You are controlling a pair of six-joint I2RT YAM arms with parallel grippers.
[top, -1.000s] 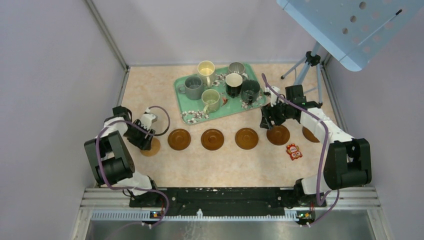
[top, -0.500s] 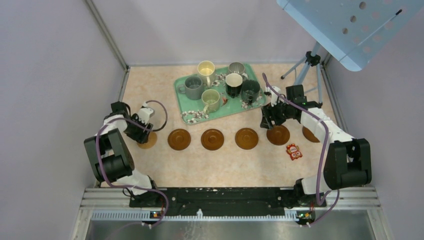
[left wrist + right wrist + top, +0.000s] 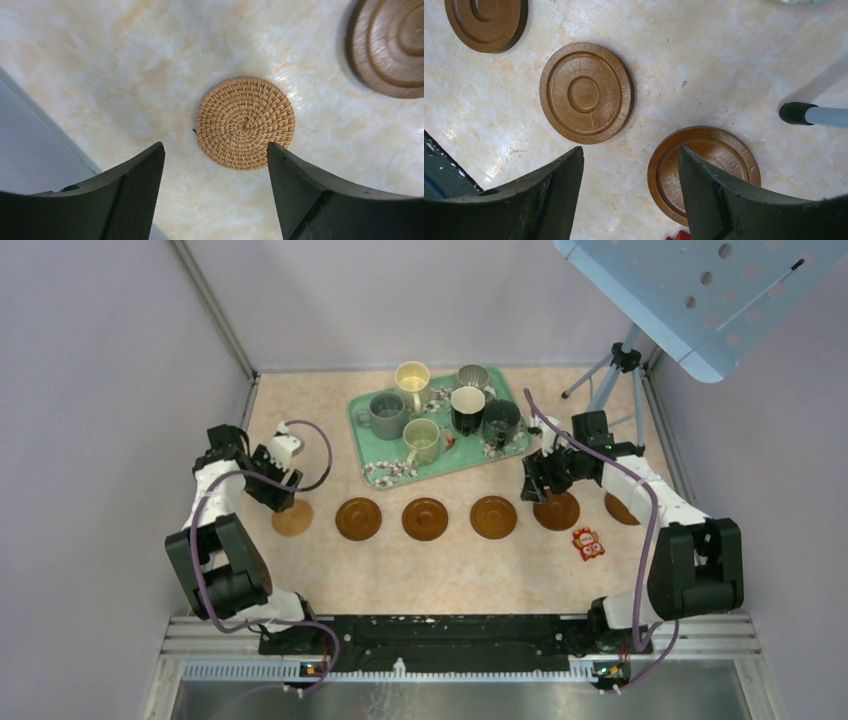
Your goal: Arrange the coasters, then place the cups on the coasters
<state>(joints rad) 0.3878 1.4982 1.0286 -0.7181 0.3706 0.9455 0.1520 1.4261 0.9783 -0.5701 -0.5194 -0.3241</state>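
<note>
Left gripper [image 3: 215, 146] jaws spread above tan coaster [image 3: 245, 122] (woven), not touching.

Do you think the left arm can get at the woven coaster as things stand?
Probably yes: the left gripper hangs open right above the woven coaster, which lies bare with nothing between them.

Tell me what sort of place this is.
Probably a robot lab test cell, not a home: a left arm and right arm bolted to a metal rail, plain partition walls boxing in the marble-look tabletop, and a tripod in the far corner.
</note>
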